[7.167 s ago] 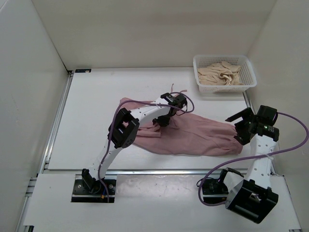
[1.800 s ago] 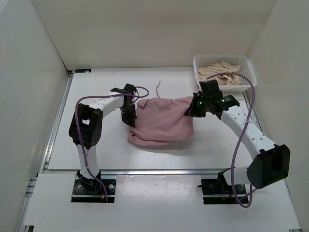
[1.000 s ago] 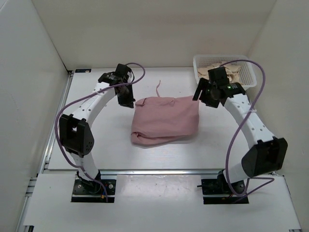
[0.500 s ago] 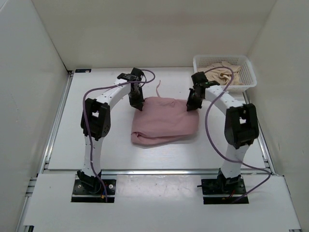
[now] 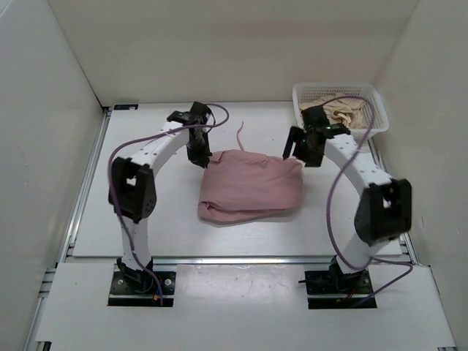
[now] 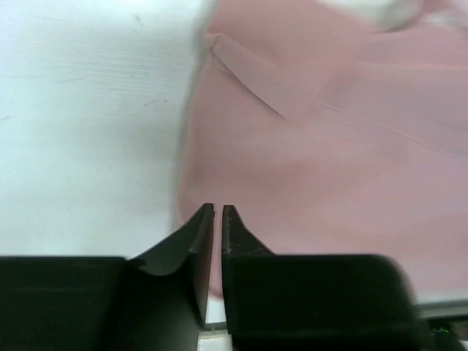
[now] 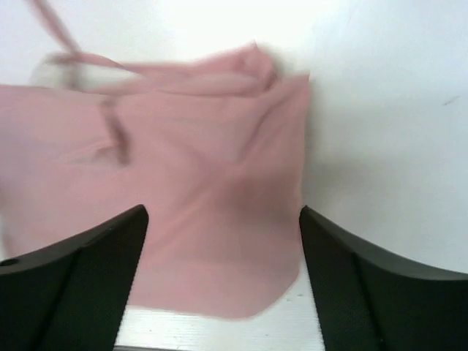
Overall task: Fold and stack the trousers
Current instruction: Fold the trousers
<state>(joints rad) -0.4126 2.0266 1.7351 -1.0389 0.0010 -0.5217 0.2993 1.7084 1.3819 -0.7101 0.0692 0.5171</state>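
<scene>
The dusty-pink trousers [image 5: 251,184] lie folded into a rough rectangle on the white table, with the thin drawstring [image 5: 239,136] trailing toward the back. My left gripper [image 5: 199,156] is at the fold's back left corner, its jaws shut and empty, with pink fabric [image 6: 329,146] just beyond them. My right gripper [image 5: 295,155] is over the back right corner, its jaws wide open above the pink fabric [image 7: 212,190] and holding nothing.
A white mesh basket [image 5: 376,107] at the back right holds a beige garment [image 5: 345,110]. White walls close in the table on the left, back and right. A metal rail [image 5: 241,259] runs along the near edge.
The trousers went from spread long to a folded rectangle. In the last second both grippers moved to the fold's back corners; the left has shifted slightly left.
</scene>
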